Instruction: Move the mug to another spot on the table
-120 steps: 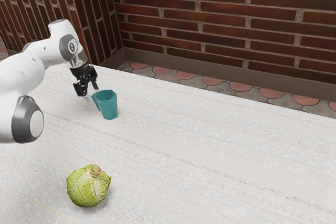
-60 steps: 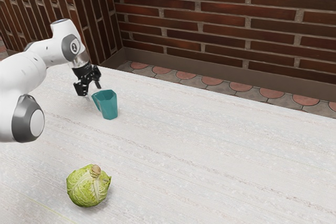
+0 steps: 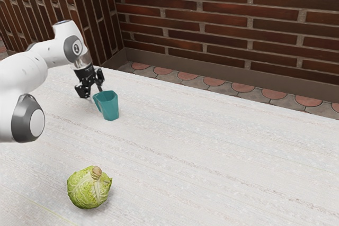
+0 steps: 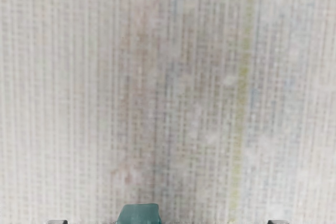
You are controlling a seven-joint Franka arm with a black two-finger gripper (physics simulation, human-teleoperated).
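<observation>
A pale, wood-grained table (image 3: 212,146) is being occupied by two things. A teal mug (image 3: 107,104) is being supported upright on its far part, toward the exterior view's left. A green cabbage (image 3: 89,186) is being borne nearer the front, well apart from it.

white arm (image 3: 32,67), grey joint caps, blk end effector (image 3: 89,89)

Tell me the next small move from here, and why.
Probably ease the gripper down and slightly toward the mug. It hangs open just above the handle, at the exterior view's left of the upright mug, touching nothing. Lowering should put the fingers astride the handle, ready to close.
</observation>
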